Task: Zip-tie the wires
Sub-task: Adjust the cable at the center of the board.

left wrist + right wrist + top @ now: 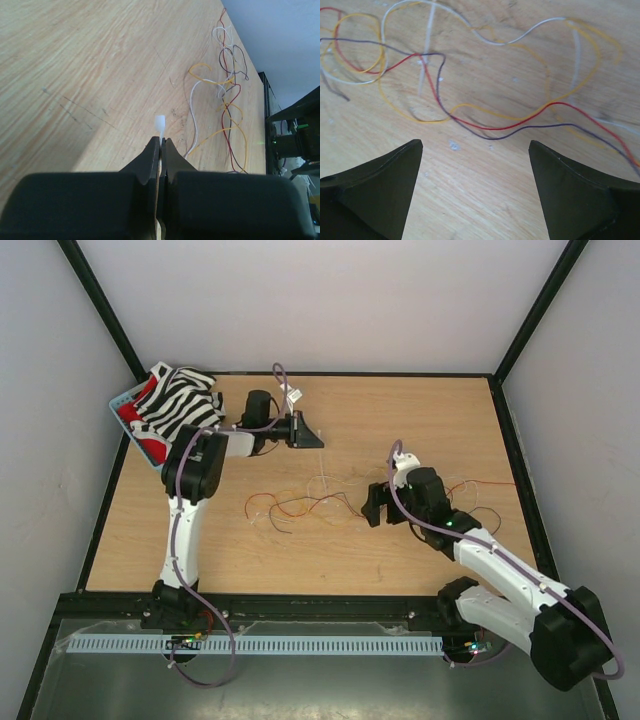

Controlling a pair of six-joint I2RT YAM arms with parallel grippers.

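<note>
Left hand (161,143) pinches zip tie (160,122); basket (116,403) holds cloth (182,400).

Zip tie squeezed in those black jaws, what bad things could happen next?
The head and long tail of the zip tie poke past the left gripper, jaws shut, so looping it may be awkward. The wires lie spread out and curly by the open right gripper, so it might gather only some.

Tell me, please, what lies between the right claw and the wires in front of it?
Only bare wooden table: in the right wrist view, nothing sits between the open right claw and the nearest strands of the wires.
</note>
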